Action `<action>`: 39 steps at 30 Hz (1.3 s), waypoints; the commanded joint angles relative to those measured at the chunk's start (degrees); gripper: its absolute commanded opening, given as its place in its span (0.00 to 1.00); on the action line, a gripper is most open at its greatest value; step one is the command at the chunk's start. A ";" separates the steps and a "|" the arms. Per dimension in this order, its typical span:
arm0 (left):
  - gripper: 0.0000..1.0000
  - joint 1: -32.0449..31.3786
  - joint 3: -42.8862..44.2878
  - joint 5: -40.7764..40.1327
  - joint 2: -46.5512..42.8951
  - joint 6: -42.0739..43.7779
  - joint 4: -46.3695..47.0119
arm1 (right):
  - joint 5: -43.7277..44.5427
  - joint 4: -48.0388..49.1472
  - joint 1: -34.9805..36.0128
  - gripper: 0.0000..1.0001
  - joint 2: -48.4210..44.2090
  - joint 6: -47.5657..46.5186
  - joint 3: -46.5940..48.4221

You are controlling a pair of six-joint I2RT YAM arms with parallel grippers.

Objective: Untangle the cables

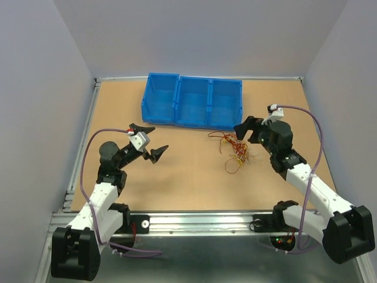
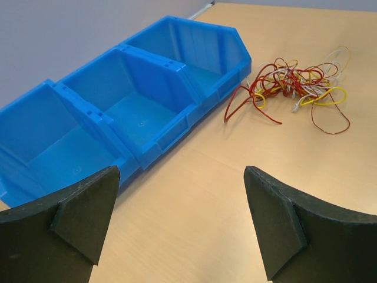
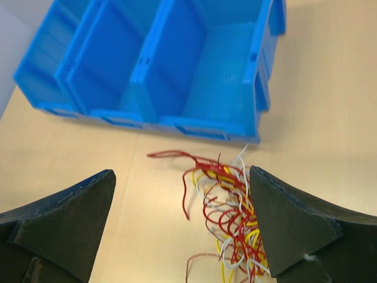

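My right jaws and left jaws both spread empty, I judge this the approach: the cables (image 1: 235,152) lie tangled on the tabletop (image 1: 182,177) just beneath my right jaws, far ahead of my left, and next I should nip one stray strand.

the left arm (image 1: 97,203) and right arm (image 1: 318,191) share white links, black joints, black wedge-shaped jaws and looping purple cables (image 1: 297,108).
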 commanded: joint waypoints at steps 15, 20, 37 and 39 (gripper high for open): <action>0.99 -1.17 2.02 -3.97 -2.24 3.51 -0.03 | 14.26 -15.12 15.89 0.60 26.41 -0.81 5.99; 0.99 -1.25 2.37 -4.06 -1.18 4.12 -0.12 | 6.98 -10.31 19.67 0.16 27.47 -4.40 8.63; 0.99 -1.96 1.66 -1.25 0.05 8.96 -0.64 | -7.40 4.29 27.41 1.00 24.93 -8.99 14.62; 0.99 -2.04 1.92 -1.16 0.92 9.22 -0.99 | -2.65 7.72 27.50 1.00 21.78 -6.80 11.28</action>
